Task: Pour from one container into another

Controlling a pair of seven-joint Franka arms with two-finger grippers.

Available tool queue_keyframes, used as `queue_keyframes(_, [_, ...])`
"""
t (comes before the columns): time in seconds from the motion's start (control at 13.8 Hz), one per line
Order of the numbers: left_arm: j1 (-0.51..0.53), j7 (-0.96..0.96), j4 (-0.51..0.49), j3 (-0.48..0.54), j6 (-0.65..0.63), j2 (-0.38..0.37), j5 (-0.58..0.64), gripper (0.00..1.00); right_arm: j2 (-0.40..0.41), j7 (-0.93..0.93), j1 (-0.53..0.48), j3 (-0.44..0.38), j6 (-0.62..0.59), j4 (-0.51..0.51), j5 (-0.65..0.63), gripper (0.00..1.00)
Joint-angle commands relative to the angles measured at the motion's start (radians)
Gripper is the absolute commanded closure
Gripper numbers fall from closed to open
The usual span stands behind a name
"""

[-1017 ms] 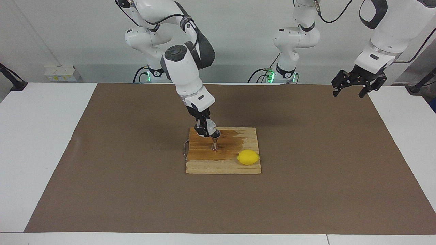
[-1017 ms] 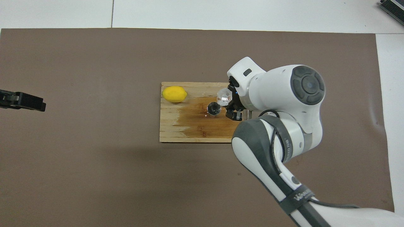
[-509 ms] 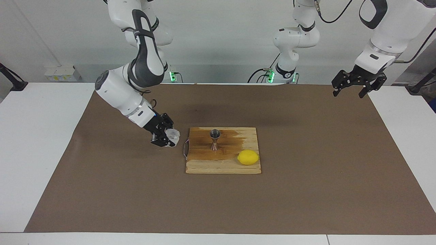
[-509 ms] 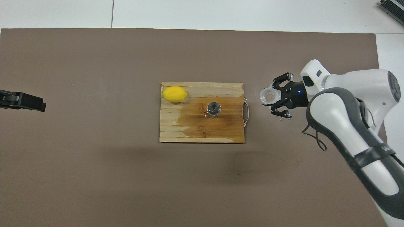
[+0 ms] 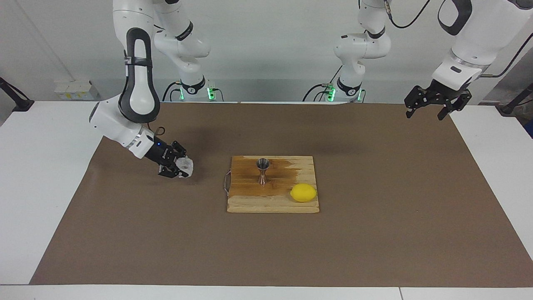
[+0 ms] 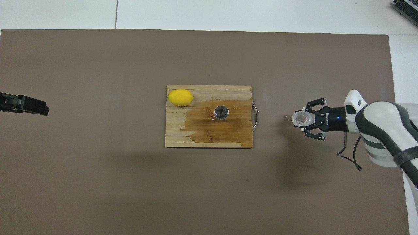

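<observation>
The right gripper [image 5: 180,167] sat low over the brown mat [image 5: 374,233] toward the right arm's end of the counter [image 5: 41,175], well apart from the cutting board [image 5: 272,204]. The translucent cup [image 5: 186,167] rested between its jaws, mouth up in the overhead view [image 6: 301,118]; the jaws looked spread around it, and whether they pressed on its sides could not be told. The cup was a little above the mat, not touching the surface.

The steel jigger [image 5: 262,171] stood upright on the darker, stained part of the board, by itself, with nothing touching it. The lemon [image 5: 303,192] lay on the same board at the corner farther from the robots and toward the left arm's end, apart from the jigger. A thin metal handle [image 5: 227,184] stuck out of the board's edge on the side facing the cup; only bare mat lay between that handle and the cup.

The left gripper [image 5: 437,104] waited in the air over the mat's edge at the left arm's end, jaws apart and holding nothing.
</observation>
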Motion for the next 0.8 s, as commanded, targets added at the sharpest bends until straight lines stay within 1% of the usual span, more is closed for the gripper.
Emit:
queue_keyframes(0.0, [0.009, 0.015, -0.025, 0.003, -0.006, -0.025, -0.012, 0.0, 0.066, -0.132, -0.035, 0.014, -0.027, -0.004, 0.114, 0.92])
queue_keyframes(0.07, [0.011, 0.015, -0.025, 0.003, -0.006, -0.025, -0.012, 0.0, 0.078, -0.163, -0.034, 0.014, -0.03, 0.0, 0.137, 0.75])
queue_keyframes(0.15, [0.011, 0.015, -0.025, 0.003, -0.008, -0.025, -0.012, 0.0, 0.08, -0.163, -0.034, 0.014, -0.032, 0.005, 0.143, 0.65])
queue_keyframes(0.22, [0.011, 0.014, -0.025, 0.003, -0.012, -0.025, -0.012, 0.0, 0.083, -0.162, -0.034, 0.014, -0.032, 0.016, 0.143, 0.09])
queue_keyframes(0.29, [0.012, 0.014, -0.028, 0.003, -0.019, -0.028, -0.012, 0.0, 0.077, -0.136, -0.028, 0.014, -0.034, 0.022, 0.142, 0.0])
queue_keyframes(0.44, [0.009, 0.011, -0.025, 0.003, -0.009, -0.027, -0.012, 0.0, 0.022, -0.012, -0.009, 0.013, -0.035, 0.03, 0.09, 0.0])
queue_keyframes(0.58, [0.012, 0.011, -0.02, 0.003, -0.017, -0.024, -0.013, 0.0, -0.05, 0.152, -0.006, 0.014, -0.047, 0.03, -0.008, 0.0])
queue_keyframes(0.73, [0.012, 0.012, -0.02, 0.003, -0.011, -0.024, -0.013, 0.0, -0.119, 0.375, 0.006, 0.014, -0.063, 0.03, -0.151, 0.0])
